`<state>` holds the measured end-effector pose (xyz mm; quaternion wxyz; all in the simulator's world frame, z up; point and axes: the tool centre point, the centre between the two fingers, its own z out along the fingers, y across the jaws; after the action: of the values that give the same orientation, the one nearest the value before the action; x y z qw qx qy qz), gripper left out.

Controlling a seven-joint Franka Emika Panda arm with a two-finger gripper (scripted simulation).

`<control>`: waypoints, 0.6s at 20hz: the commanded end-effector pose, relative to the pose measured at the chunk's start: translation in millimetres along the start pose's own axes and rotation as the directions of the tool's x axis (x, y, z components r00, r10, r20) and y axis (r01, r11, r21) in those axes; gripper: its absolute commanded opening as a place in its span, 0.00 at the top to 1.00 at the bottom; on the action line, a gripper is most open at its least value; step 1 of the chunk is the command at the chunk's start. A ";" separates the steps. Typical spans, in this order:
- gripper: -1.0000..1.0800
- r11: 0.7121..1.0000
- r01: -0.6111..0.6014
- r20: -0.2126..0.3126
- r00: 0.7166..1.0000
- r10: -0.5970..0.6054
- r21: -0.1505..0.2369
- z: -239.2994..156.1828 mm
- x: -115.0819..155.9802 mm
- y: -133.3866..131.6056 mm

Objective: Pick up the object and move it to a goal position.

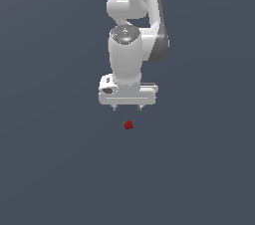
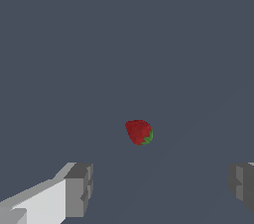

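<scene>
The object is a tiny dark-red strawberry-like lump with a small green tip (image 1: 128, 125), lying on the flat grey floor. It also shows in the wrist view (image 2: 139, 132). My white gripper (image 1: 127, 107) hangs just above it, pointing down, and holds nothing. Its jaws stand wide apart. In the wrist view the gripper (image 2: 161, 188) shows two grey fingertips (image 2: 79, 188) set far apart, with the strawberry ahead of the gap between them and apart from both.
The white arm (image 1: 132, 15) rises from the gripper toward the top of the exterior view. A plain dark grey floor (image 1: 50, 169) lies all around.
</scene>
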<state>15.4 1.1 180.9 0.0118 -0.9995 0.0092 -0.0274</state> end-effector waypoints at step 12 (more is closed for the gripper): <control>0.04 0.999 0.043 -0.025 0.999 -0.044 -0.030 -7.4 7.1 -3.9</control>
<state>21.4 4.4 188.0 -0.0017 -0.9992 -0.0091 -0.0390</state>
